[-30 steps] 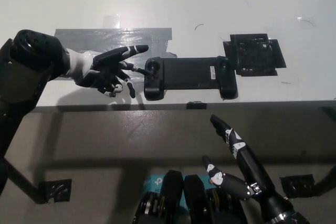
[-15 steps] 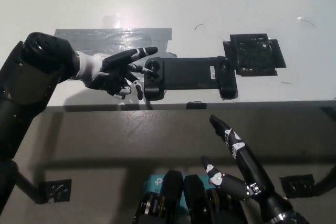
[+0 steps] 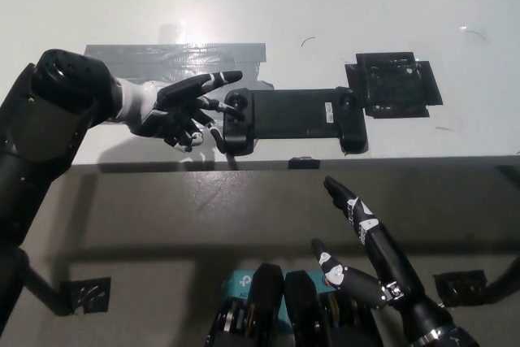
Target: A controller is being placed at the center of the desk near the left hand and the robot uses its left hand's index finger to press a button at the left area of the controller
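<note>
1. Since half a second ago the left hand (image 3: 175, 111) has hardly moved; one second ago it was further left, away from the controller (image 3: 292, 119).
2. The left hand holds nothing. Its fingers are spread apart, and one fingertip (image 3: 221, 106) is right at the left end of the controller. I cannot tell if it touches the round button (image 3: 236, 104) there.
3. The controller lies flat and long on the white desk (image 3: 341, 6), close to the near edge, in the middle.
4. A grey tape patch (image 3: 175, 58) is behind the left hand. A black square pad (image 3: 394, 84) sits just right of the controller.
5. The right hand (image 3: 366, 262) rests low on the right, below the desk edge, fingers apart, holding nothing.
</note>
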You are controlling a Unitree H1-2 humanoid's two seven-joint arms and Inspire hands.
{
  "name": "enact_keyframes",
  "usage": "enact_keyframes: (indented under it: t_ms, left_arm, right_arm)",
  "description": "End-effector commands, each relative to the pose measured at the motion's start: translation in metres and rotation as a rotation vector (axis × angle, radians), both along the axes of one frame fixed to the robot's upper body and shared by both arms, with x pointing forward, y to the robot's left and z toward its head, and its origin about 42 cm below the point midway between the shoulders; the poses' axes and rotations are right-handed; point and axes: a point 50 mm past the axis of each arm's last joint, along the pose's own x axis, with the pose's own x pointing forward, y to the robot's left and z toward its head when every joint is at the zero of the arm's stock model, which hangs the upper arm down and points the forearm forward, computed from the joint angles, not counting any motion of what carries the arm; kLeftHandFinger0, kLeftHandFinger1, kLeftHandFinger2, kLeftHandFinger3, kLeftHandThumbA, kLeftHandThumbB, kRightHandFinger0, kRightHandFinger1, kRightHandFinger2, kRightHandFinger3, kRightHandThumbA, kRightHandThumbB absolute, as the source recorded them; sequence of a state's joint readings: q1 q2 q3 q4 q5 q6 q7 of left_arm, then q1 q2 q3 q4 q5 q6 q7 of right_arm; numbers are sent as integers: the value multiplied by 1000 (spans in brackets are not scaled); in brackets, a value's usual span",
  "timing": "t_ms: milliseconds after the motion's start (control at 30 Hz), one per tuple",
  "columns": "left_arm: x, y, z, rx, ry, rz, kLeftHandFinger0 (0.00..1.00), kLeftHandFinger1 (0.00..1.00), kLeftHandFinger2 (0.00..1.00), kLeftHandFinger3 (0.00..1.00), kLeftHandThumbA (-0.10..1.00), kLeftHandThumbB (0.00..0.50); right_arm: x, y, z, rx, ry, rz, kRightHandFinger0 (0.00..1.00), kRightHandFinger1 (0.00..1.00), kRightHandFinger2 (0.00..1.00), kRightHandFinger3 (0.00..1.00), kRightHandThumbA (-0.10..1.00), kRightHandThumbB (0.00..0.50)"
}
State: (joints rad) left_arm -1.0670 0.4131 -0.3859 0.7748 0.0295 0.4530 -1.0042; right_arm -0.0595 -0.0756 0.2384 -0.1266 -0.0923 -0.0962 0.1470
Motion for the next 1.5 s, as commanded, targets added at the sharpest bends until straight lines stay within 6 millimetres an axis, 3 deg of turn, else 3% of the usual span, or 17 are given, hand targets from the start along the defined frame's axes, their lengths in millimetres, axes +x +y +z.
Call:
enact_keyframes:
  t_ms: [0, 200, 433, 633, 667, 967, 1200, 1333, 1433, 1467]
  left_arm:
    - [8, 3, 28, 4, -57, 36, 0, 130, 474, 1000, 1000, 460]
    - [8, 5, 29, 10, -54, 38, 0, 155, 484, 1000, 1000, 482]
    - [6, 0, 26, 20, -70, 30, 0, 181, 495, 1000, 1000, 464]
    - [2, -11, 12, -7, -36, 4, 0, 90, 395, 1000, 1000, 454]
    - [2, -13, 9, -2, -34, 3, 0, 78, 389, 1000, 1000, 470]
    - [-8, -28, -20, 24, -9, -20, 0, 99, 412, 1000, 1000, 493]
    - [-11, -25, -32, 48, 2, -8, 0, 52, 294, 1000, 1000, 477]
    - [-9, -16, -22, 46, -17, 6, 0, 75, 313, 1000, 1000, 500]
    - [-7, -9, -9, 27, -34, 5, 0, 80, 325, 1000, 1000, 473]
    - [-6, -8, -5, 21, -39, 4, 0, 39, 292, 1000, 1000, 466]
  right_arm:
    - [2, 3, 12, 12, -49, 14, 1000, 1000, 1000, 1000, 476, 255]
    - [4, 3, 13, 4, -55, 16, 1000, 1000, 1000, 1000, 493, 255]
    - [4, 4, 13, 5, -51, 13, 1000, 1000, 1000, 1000, 498, 258]
    - [4, 4, 12, 8, -48, 17, 1000, 1000, 1000, 1000, 498, 260]
    - [4, 4, 12, 7, -48, 17, 1000, 1000, 1000, 1000, 499, 261]
    - [3, 6, 13, 5, -56, 25, 1000, 1000, 1000, 1000, 486, 249]
    - [4, 5, 14, 7, -57, 15, 1000, 1000, 1000, 1000, 483, 252]
    - [4, 4, 14, 12, -57, 15, 1000, 1000, 1000, 1000, 476, 251]
    - [3, 4, 13, 14, -54, 13, 1000, 1000, 1000, 1000, 481, 254]
    - [3, 4, 13, 14, -52, 12, 1000, 1000, 1000, 1000, 481, 255]
